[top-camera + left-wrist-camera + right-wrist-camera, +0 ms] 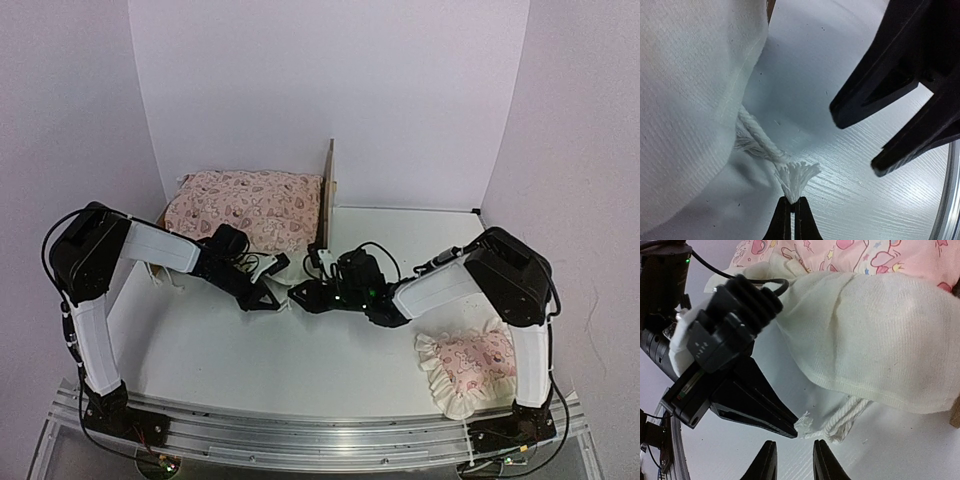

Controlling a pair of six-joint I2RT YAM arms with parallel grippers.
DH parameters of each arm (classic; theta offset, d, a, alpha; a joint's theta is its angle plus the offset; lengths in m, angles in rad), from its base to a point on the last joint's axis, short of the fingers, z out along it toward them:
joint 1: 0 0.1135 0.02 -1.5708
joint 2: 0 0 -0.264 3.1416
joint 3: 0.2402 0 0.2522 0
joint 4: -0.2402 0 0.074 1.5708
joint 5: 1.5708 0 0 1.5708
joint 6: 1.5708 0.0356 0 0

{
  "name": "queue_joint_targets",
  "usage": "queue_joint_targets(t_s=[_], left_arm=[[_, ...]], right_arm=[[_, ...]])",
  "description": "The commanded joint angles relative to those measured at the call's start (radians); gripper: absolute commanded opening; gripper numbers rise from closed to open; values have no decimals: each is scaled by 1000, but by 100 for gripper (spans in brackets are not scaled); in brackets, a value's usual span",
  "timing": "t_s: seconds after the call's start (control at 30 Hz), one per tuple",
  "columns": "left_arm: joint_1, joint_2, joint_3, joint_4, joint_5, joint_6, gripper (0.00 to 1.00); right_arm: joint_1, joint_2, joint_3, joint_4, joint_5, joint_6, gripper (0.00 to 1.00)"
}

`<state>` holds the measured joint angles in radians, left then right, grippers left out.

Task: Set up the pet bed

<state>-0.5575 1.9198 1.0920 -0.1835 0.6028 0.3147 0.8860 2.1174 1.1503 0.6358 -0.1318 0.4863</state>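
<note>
The pet bed [328, 185] stands at the back left, its plywood headboard seen edge-on and its base hidden under the pink heart-print mattress cushion [245, 205]. A white twisted cord [760, 137] hangs from the cushion's white underside fabric [685, 100]. My left gripper [791, 202] is shut on the cord's frayed end [797, 177], just above the table. My right gripper [794, 460] faces it, open, its fingertips just short of the cord [840, 422] with nothing between them. The two grippers meet in front of the bed, the left gripper [283, 300] beside the right gripper [300, 297].
A small pink ruffled pillow [468, 368] lies at the front right beside the right arm's base. White walls close in the table [300, 370] at the back and sides. A metal rail [320, 440] runs along the near edge.
</note>
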Motion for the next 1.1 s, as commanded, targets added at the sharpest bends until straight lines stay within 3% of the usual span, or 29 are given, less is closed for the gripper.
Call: queue_joint_targets(t_s=[0.0, 0.27, 0.5, 0.6, 0.73, 0.93, 1.07], left_arm=[[-12, -32, 28, 72, 33, 46, 0], [-39, -24, 31, 97, 38, 44, 0], [-47, -23, 33, 93, 33, 47, 0], [-47, -19, 43, 92, 16, 22, 3], [-40, -23, 61, 104, -76, -130, 26], [-40, -8, 89, 132, -132, -477, 38], [-53, 13, 71, 145, -144, -591, 42]], right_arm=[[-1, 56, 52, 45, 3, 67, 28], [-1, 93, 82, 62, -3, 92, 28], [-1, 102, 76, 86, 2, 103, 2], [-6, 87, 52, 85, 15, 121, 0], [-14, 50, -5, 85, 49, 137, 0], [-14, 60, -5, 100, 32, 156, 0], [-14, 57, -14, 114, 34, 164, 0]])
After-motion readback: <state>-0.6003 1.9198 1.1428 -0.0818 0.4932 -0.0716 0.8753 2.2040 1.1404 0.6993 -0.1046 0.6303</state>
